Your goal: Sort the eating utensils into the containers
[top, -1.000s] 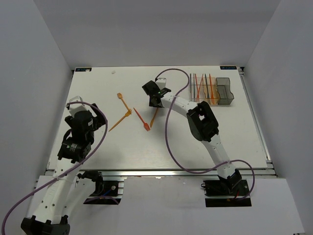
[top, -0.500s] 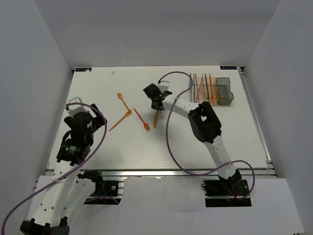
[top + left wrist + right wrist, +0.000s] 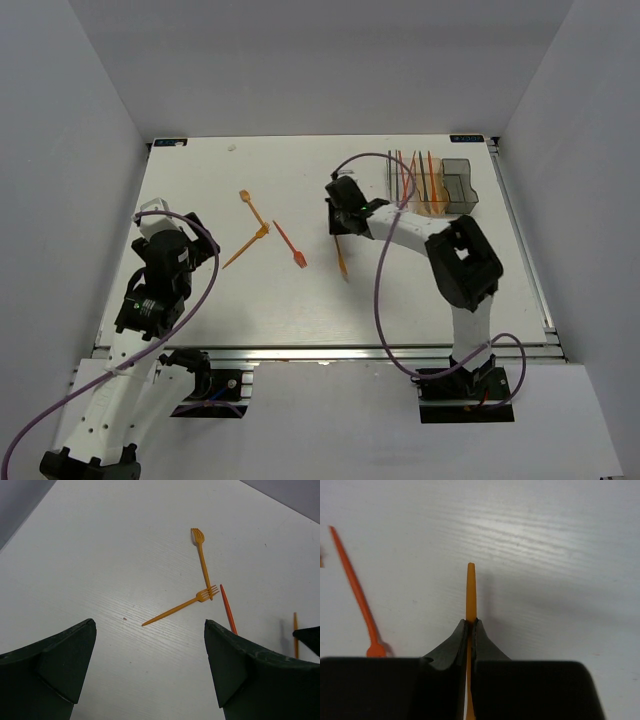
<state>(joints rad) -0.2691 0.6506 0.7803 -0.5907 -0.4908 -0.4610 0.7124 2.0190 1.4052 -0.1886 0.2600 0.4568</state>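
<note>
One orange utensil (image 3: 470,587) pinched by R hand (image 3: 470,625) above tabletop (image 3: 300,310), well short of bins (image 3: 463,185). L hand (image 3: 149,630) spread. Risk: thin handle pivots/slips in narrow grip, misses bin.

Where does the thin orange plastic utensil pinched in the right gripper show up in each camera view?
Top external: the thin orange plastic utensil hangs below the right gripper, just right of centre.
Left wrist: only a sliver shows at the far right edge.
Right wrist: dead centre, clamped in the gripper.
Shared landmark: the red plastic utensil, left of it in every picture.
</note>
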